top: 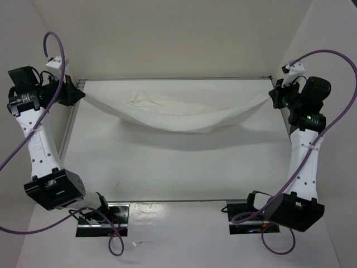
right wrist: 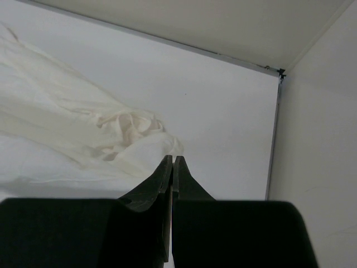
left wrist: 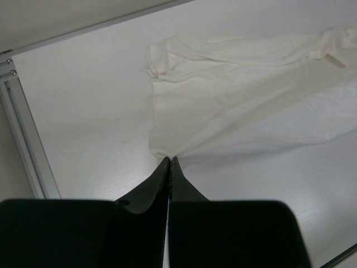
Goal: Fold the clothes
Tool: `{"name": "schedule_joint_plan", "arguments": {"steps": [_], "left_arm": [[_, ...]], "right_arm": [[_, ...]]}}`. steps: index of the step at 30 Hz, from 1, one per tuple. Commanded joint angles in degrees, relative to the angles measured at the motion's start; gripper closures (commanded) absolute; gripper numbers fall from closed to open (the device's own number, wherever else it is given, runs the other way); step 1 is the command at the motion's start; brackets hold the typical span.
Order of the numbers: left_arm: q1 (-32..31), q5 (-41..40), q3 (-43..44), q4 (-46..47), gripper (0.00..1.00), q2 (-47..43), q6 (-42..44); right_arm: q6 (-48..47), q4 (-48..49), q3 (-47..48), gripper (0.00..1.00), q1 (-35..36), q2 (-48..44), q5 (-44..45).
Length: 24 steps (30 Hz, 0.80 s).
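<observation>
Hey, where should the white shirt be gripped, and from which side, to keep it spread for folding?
Probably by its two end tips, each approached from its own outer side. The shirt stretches in a long band between them, and the left fingers and right fingers are shut on those tapered tips.

The top external camera sits high above and behind the arm bases [top: 103, 215] and looks down and forward, far enough off to take in the whole table [top: 167, 167], both arms and the back wall [top: 178, 39]. Each wrist camera rides close behind its own black fingers and looks along them, high over the tabletop: the one on the left gripper [left wrist: 169, 162] has the far-left corner rail [left wrist: 28, 139] at its left, and the one on the right gripper [right wrist: 172, 159] has the far-right corner at its upper right. All three views share the white garment [top: 184, 114] at the back of the table, each wrist view seeing only its own end.
</observation>
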Motion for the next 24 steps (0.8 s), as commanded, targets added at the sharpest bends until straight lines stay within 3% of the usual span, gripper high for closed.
{"name": "schedule_joint_plan", "arguments": {"steps": [1, 7, 13, 24], "left_arm": [[0.4, 1.7, 4.1, 2.6, 1.0, -5.8, -4.2], [0.9, 0.6, 7.0, 5.5, 1.0, -10.0, -10.4], [1.5, -6.0, 6.4, 11.8, 1.0, -14.9, -17.3], [1.5, -15.7, 16.1, 11.8, 1.0, -17.3, -22.3]], "right_arm": [[2.4, 2.1, 6.8, 1.0, -0.1, -5.7, 1.2], [3.6, 4.0, 8.9, 1.0, -0.1, -10.0, 5.2], [4.7, 6.4, 10.1, 1.0, -0.1, -13.5, 13.2], [4.8, 4.3, 19.4, 1.0, 0.4, -14.0, 17.8]]}}
